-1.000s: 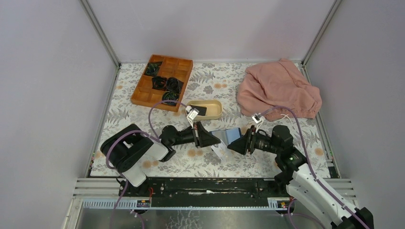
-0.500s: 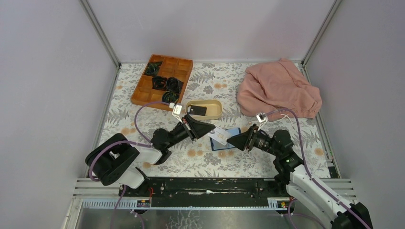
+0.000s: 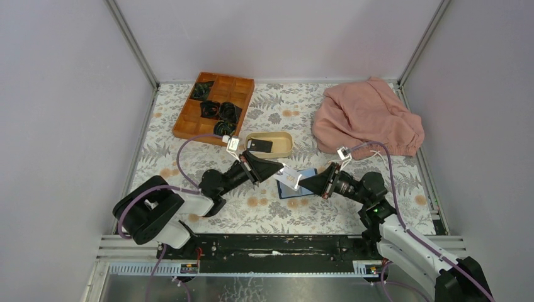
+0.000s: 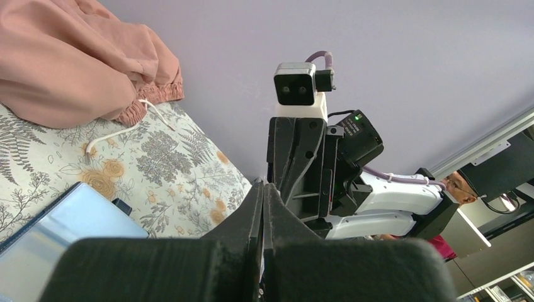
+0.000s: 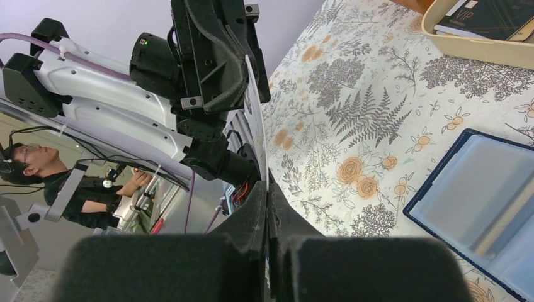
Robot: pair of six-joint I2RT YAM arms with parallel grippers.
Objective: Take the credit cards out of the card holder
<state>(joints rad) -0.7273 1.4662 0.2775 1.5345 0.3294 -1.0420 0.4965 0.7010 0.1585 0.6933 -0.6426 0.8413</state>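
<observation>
Step in hand: a pale card (image 3: 289, 177) is out of the card holder (image 3: 291, 192) and held well above it.

- Left pincer (image 3: 281, 172): fingers together on the card's far end.
- Right pincer (image 3: 301, 182): fingers together on its near end, card edge-on in the right wrist view.
- Card holder lies open on the counter (image 3: 264, 211), pale blue inside up. Whether more cards sit in it cannot be told.
- Black card (image 3: 260, 146) lies in the dish (image 3: 284, 150), beyond the card holder to the left.

Next, likely: one pincer lets go, and the other carries the card to the dish.
</observation>
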